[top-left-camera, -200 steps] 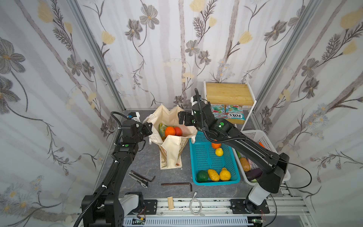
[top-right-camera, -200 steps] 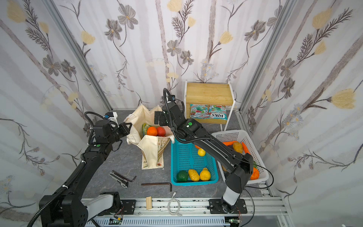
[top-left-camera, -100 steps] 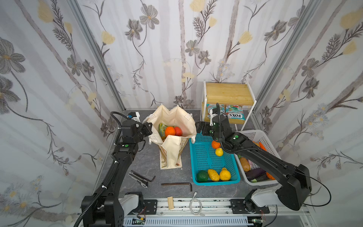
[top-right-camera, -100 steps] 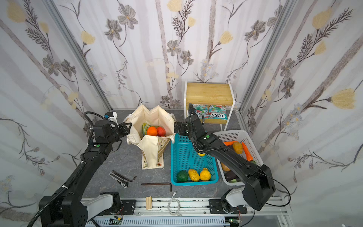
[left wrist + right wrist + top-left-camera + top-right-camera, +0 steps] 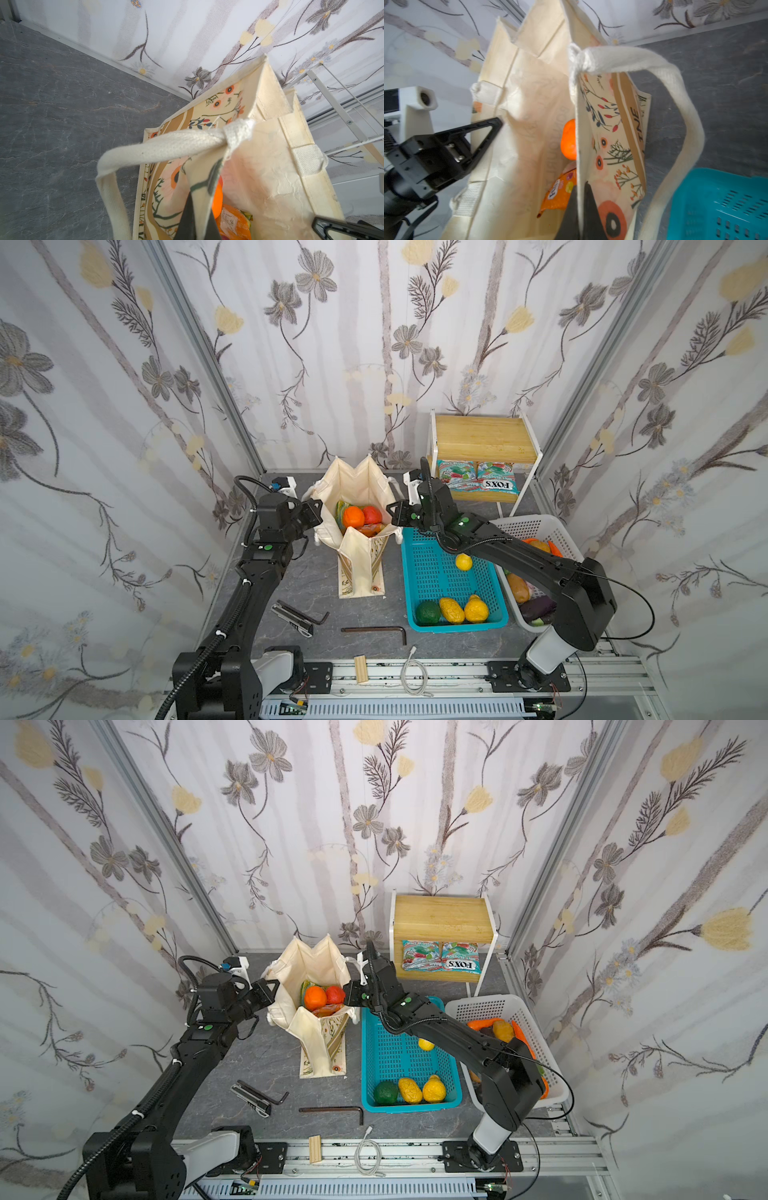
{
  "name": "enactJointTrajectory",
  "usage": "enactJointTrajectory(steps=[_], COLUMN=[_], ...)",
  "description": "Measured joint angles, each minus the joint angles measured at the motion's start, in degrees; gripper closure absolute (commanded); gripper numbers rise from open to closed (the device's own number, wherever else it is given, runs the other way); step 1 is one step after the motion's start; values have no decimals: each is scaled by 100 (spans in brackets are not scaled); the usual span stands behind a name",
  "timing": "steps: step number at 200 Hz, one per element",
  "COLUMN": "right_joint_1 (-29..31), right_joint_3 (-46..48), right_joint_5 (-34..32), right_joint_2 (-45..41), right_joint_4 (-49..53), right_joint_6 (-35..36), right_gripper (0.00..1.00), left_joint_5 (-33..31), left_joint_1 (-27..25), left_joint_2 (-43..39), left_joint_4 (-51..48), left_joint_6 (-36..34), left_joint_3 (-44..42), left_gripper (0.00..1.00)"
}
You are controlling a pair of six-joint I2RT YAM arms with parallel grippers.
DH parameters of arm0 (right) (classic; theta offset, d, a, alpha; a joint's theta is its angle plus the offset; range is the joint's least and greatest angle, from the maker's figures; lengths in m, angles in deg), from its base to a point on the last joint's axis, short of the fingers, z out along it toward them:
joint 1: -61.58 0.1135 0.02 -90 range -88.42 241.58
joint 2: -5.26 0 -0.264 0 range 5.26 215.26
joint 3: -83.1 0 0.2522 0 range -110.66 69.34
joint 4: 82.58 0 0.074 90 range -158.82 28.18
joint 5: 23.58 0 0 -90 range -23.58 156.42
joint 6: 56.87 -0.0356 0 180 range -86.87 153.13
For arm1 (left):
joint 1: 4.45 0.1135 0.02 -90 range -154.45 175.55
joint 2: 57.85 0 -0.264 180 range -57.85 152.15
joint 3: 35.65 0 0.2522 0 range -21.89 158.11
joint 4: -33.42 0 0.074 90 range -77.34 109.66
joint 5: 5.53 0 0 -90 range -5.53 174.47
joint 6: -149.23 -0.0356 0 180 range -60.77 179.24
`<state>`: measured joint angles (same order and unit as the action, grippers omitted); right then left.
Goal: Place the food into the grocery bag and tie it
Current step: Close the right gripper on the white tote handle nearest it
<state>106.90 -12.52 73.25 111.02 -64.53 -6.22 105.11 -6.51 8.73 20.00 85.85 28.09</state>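
Observation:
The grocery bag (image 5: pixel 357 485) (image 5: pixel 316 965) stands open on the grey table, cream lining showing. Inside lie an orange (image 5: pixel 353 516) (image 5: pixel 569 139), a red tomato (image 5: pixel 372 514), a green packet edge and an orange snack packet (image 5: pixel 560 193) (image 5: pixel 232 222). My left gripper (image 5: pixel 318 506) (image 5: pixel 198 207) is shut on the bag's left rim. On the opposite rim my right gripper (image 5: pixel 390 514) (image 5: pixel 580 187) is shut, with the cloth pinched between its fingers. A cream handle (image 5: pixel 166 145) (image 5: pixel 654 62) loops loose outside each held side.
A teal basket (image 5: pixel 432 576) right of the bag holds a lemon (image 5: pixel 463 562), two yellow fruits and a green one. To its right stands a white basket (image 5: pixel 536 526) of vegetables, and behind, a wooden shelf (image 5: pixel 482 439) over candy packets (image 5: pixel 478 481). Allen keys (image 5: pixel 374 630) lie in front.
My right gripper came down from above the bag's mouth to its right rim and shut on the cloth. The left gripper has kept its hold on the left rim.

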Motion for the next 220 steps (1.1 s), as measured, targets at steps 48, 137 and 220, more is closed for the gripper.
enactJointTrajectory(steps=[48,137,220], right_joint_1=[310,-417,-365], right_joint_3=[-1071,887,164], right_joint_5=[31,-271,-48], right_joint_2=[507,-909,81], right_joint_4=[369,170,-168], right_joint_6=[105,164,-20], right_gripper=[100,100,100], left_joint_5=[68,-232,-221], left_joint_1=[-415,264,15], left_joint_2=[-70,-507,92], left_joint_4=[-286,-765,-352], left_joint_6=[170,197,514], left_joint_3=[481,271,470], left_gripper=[100,100,100])
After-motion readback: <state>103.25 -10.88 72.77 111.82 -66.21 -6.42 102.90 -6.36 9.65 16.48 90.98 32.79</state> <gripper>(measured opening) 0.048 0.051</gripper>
